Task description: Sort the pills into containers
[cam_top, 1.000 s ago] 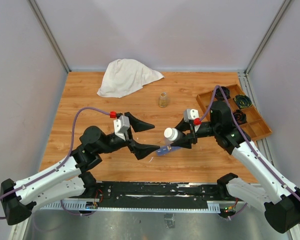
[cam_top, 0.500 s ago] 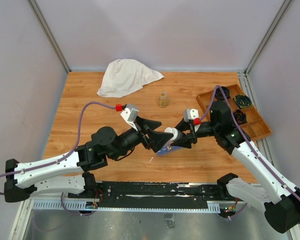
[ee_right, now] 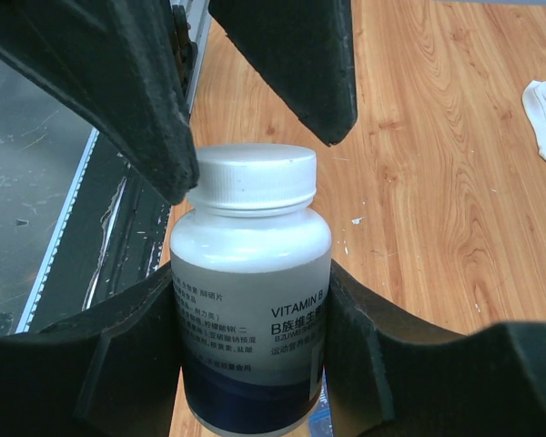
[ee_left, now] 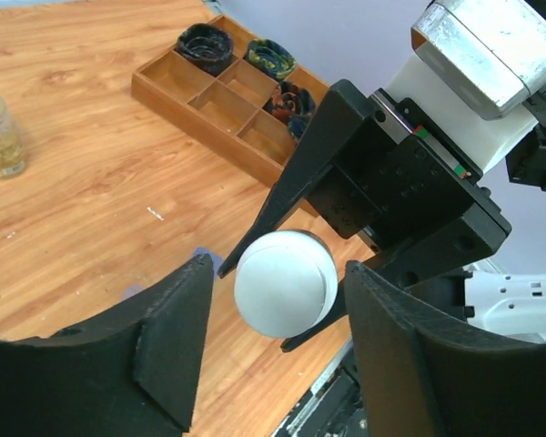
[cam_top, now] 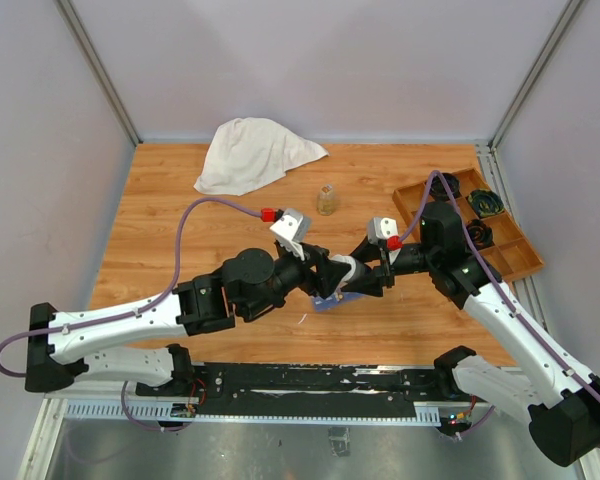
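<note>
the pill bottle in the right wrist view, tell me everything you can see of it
The pill bottle is round white plastic with a white screw cap still on. Its label reads VITAMIN B above small Chinese print, with a dark blue band toward the base. The right gripper is clamped on its body, one finger each side. The left gripper straddles the cap, jaws open, a slim gap on either side in the left wrist view. The cap points toward the left arm.

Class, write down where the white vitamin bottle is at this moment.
The vitamin bottle is held just right of centre in the top view by the right gripper, close to the blue pill organizer, its cap flanked by the left gripper.
</note>
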{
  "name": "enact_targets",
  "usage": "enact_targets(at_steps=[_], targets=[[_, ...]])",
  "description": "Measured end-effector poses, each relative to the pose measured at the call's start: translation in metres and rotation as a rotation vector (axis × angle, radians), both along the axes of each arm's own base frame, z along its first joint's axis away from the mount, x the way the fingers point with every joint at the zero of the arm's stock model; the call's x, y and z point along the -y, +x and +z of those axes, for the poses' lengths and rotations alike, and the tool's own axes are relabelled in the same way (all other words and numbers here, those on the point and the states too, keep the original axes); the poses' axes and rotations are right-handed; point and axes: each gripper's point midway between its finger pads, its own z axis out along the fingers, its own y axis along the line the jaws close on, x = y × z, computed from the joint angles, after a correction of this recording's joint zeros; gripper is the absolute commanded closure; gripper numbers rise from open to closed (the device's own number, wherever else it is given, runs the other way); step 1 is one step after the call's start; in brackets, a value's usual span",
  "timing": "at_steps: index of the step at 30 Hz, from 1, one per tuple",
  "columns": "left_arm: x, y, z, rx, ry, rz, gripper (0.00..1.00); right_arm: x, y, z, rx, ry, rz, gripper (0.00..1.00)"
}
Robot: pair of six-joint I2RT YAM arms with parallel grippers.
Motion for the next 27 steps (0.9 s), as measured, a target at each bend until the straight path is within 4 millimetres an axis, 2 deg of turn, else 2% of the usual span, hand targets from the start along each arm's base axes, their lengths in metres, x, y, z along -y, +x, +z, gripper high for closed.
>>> enact_targets(at_steps=[3,8,11,20,27], targets=[[0.003,0.000,-0.001,-0.001,0.011,-0.008,0.43,0.000,0.000,0.000,0.000,0.000,0.000,0.98],[0.009,-0.002,-0.011,-0.014,0.044,-0.029,0.58,0.000,0.000,0.000,0.000,0.000,0.000,0.98],[0.012,-0.003,-0.012,-0.017,0.049,-0.040,0.63,0.000,0.001,-0.001,0.000,-0.003,-0.005,0.98],[0.014,-0.008,-0.012,0.016,0.046,-0.118,0.67,0.000,-0.001,-0.001,-0.007,-0.002,0.002,0.98],[0.016,-0.008,-0.017,0.085,0.028,-0.293,0.68,0.002,-0.002,-0.005,-0.027,-0.017,-0.007,0.99]])
